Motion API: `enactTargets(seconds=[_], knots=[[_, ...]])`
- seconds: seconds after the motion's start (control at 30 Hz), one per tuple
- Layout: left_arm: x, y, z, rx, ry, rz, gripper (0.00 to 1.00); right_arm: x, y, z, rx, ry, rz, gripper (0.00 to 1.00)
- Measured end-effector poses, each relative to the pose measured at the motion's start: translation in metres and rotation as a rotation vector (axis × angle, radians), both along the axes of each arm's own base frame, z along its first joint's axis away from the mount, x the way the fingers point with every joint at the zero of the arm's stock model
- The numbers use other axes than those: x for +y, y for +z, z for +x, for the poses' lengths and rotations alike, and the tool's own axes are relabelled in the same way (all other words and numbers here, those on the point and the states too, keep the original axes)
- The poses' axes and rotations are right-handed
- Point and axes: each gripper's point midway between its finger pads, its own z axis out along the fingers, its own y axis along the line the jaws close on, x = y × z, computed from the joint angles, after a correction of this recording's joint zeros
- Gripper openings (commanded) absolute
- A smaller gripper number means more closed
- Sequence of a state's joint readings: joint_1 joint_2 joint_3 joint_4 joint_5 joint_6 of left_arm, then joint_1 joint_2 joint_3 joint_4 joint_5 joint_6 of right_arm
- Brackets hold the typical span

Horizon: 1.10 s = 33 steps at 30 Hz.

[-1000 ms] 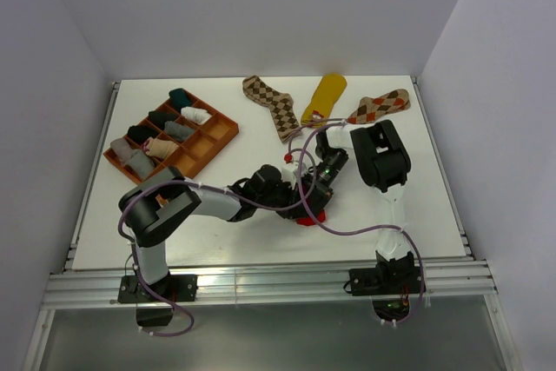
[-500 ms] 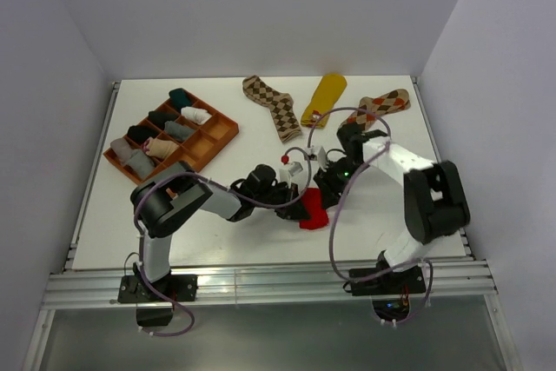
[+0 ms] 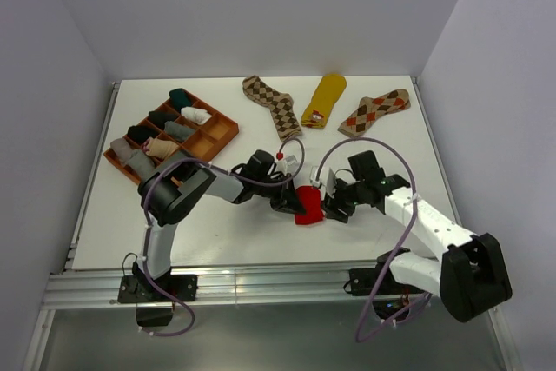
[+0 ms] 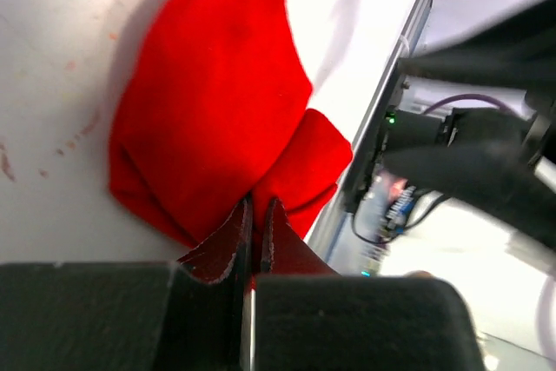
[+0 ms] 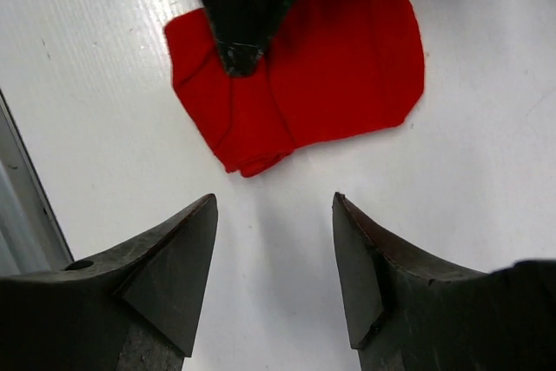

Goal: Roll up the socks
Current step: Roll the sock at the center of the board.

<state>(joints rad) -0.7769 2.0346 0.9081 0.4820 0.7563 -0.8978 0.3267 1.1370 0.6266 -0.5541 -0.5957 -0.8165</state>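
From above, we see the red sock folded near the middle front of the table, between the left gripper and the right gripper. The argyle socks and a mustard sock lie along the far edge, and an orange tray sits at the far left.

From the left wrist, we see the left gripper with its jaws closed to a sliver, tips at the fold of the red sock. We cannot tell whether fabric is pinched.

From the right wrist, we see the right gripper spread wide and empty over the bare table, just short of the red sock. The tip of the left gripper rests on that sock.
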Motion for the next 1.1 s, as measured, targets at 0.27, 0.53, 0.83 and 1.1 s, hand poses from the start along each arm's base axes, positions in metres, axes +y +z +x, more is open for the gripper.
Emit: enactTargets(seconds=[0.27, 0.53, 0.83, 1.1], knots=[[-0.006, -0.003, 0.001, 0.188, -0.024, 0.076, 0.0, 0.03, -0.018, -0.022, -0.154, 0.179, -0.066, 0.63], [-0.006, -0.003, 0.001, 0.252, -0.039, 0.104, 0.0, 0.047, -0.031, -0.022, -0.244, 0.25, -0.122, 0.53], [-0.003, -0.004, 0.001, 0.274, -0.038, 0.111, 0.07, 0.051, -0.045, -0.013, -0.24, 0.237, -0.157, 0.21], [0.009, 0.0, 0.004, 0.195, 0.056, 0.105, 0.35, 0.054, -0.039, -0.012, -0.059, 0.247, -0.111, 0.21]])
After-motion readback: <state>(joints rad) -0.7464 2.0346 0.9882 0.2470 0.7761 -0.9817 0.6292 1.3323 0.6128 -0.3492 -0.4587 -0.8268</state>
